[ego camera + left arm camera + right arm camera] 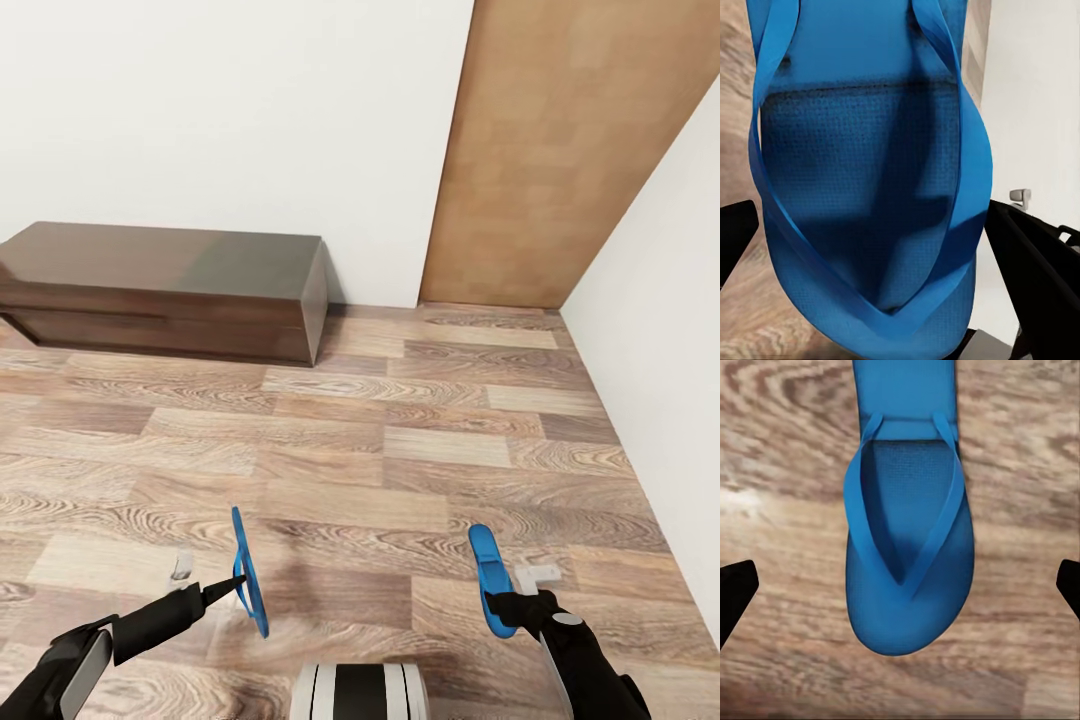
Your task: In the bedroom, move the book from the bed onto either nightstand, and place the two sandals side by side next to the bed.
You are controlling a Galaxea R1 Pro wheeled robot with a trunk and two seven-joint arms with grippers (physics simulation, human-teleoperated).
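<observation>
I hold one bright blue sandal in my left hand, above the wood-plank floor (pixel 400 450). The left sandal (pixel 243 545) hangs edge-on and upright, with my left gripper (pixel 235 590) shut on it. In the left wrist view the strapped side of this sandal (pixel 870 187) spans the gap between the black fingers (pixel 1035 270). The right sandal (pixel 485 560) lies flat on the floor below my open right gripper (pixel 505 605). In the right wrist view its strapped side faces the camera, with the fingertips (pixel 735 592) far out at either side. The book, bed and nightstands are out of view.
A long low dark cabinet (pixel 160 285) stands against the white back wall on the left. A tall light-brown wooden panel (pixel 570 150) fills the back right corner. A white wall (pixel 660 350) runs along the right. Open floor lies between me and the cabinet.
</observation>
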